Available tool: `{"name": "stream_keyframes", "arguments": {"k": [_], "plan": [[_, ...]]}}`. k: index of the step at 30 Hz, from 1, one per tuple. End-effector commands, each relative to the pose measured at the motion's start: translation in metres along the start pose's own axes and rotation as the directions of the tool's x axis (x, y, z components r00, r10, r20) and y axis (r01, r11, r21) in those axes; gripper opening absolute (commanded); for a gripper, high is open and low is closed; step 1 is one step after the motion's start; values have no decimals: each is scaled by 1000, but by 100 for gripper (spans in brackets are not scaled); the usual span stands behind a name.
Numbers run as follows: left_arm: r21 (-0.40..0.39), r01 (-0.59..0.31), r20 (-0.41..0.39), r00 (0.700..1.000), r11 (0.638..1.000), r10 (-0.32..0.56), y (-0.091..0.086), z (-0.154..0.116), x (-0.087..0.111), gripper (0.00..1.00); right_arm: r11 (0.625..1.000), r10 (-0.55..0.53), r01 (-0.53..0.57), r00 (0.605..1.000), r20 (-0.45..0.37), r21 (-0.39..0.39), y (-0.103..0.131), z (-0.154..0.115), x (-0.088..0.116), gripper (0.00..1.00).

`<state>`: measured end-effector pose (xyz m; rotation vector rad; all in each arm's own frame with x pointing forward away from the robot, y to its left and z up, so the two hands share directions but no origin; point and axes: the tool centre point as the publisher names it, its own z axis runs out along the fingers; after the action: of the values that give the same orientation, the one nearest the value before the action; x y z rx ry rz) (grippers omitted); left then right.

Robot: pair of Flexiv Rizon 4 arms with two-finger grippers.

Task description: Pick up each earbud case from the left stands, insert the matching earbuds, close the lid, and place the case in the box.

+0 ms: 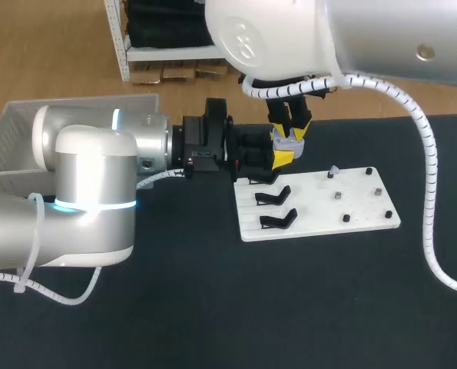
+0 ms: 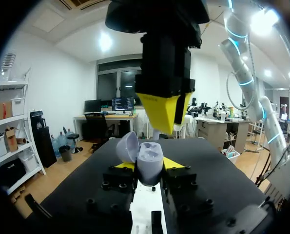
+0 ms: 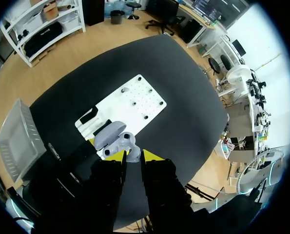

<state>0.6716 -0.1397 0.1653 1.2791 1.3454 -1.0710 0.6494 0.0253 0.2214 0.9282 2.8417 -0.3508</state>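
My left gripper (image 1: pixel 280 158) (image 2: pixel 149 165) is shut on a pale grey-lilac earbud case (image 2: pixel 148 160) (image 1: pixel 291 143) (image 3: pixel 116 139), one yellow tip on each side. It holds the case well above the back-left corner of the white board (image 1: pixel 351 206). The lid stands open, tilted back. My right gripper (image 1: pixel 291 132) (image 2: pixel 165 119) (image 3: pixel 134 157) points straight down, directly over the open case and very close to it. A small pale earbud sits in the right gripper. Two black stands (image 1: pixel 274 196) on the board's left part are bare. One small pale earbud (image 1: pixel 333 171) sits on a peg at the board's back.
A grey box (image 1: pixel 17 131) (image 3: pixel 15 136) sits at the table's far left, behind my left arm. Several small dark pegs (image 1: pixel 345 218) stick up from the board's right half. Dark table surface lies in front of and to the right of the board.
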Motion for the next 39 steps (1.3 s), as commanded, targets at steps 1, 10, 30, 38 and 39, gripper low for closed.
{"name": "stream_keyframes", "arguments": {"k": [1, 10, 30, 38, 39], "plan": [[-7, 0, 1, 1000, 1000, 0, -1, 0, 0, 0, 1000, 6, -6, 1000, 1, 0, 0, 3, -1, 0], [-7, 0, 1, 1000, 1000, 0, -1, 0, 0, 0, 1000, 23, -23, 1000, -2, -3, 2, 7, -3, 0], [-7, 0, 1, 1000, 1000, 0, -1, 0, 0, 0, 999, 36, -36, 999, -2, -9, 2, 10, -5, 0], [-7, 0, 1, 1000, 1000, 0, -1, 0, 0, 0, 999, 37, -37, 999, -8, -10, 3, 10, -5, 0], [-7, 0, 1, 1000, 1000, 0, -1, 0, 0, 0, 999, 38, -38, 999, -9, -10, 3, 11, -5, 0]]}}
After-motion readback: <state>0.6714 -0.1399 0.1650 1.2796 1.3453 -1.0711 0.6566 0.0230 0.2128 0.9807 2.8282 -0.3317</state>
